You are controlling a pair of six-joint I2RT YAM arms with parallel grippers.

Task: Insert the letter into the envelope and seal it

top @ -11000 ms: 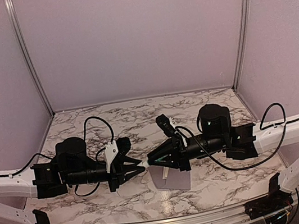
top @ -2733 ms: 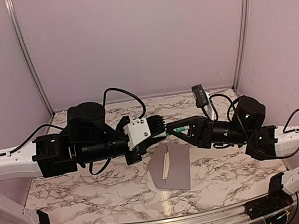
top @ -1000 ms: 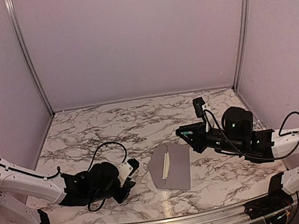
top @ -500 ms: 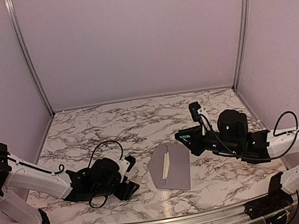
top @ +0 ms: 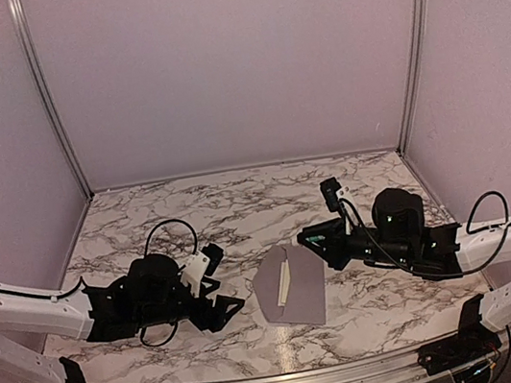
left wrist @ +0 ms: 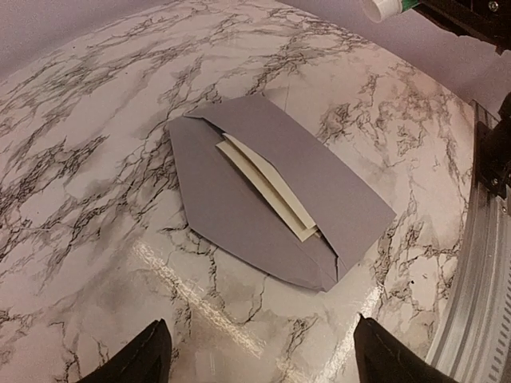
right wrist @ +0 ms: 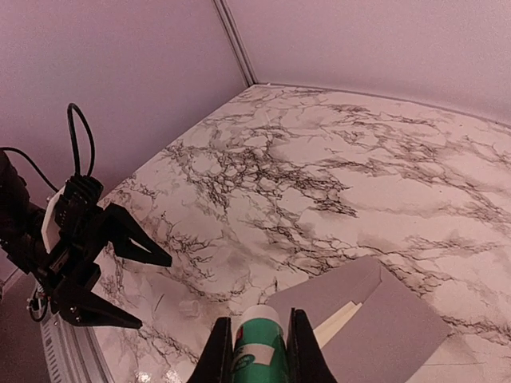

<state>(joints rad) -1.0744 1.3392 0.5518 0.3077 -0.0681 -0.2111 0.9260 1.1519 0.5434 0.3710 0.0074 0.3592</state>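
As one envelope (left wrist: 339, 199) holds one letter (left wrist: 267, 190), right tool (right wrist: 259, 325) grips one tube (right wrist: 259, 353).

Lab test booth: plain walls (top: 235, 59), marble tabletop (top: 237, 199)

The worktop (left wrist: 88, 159) has a smooth, glossy marble-patterned surface that throws back streaks of light. The envelope (left wrist: 347, 203) is matt grey paper, and the letter (left wrist: 275, 191) is matt cream paper. The tube (right wrist: 260, 343) looks like smooth green-and-white plastic. The edge rail (left wrist: 479, 263) is dull metal.
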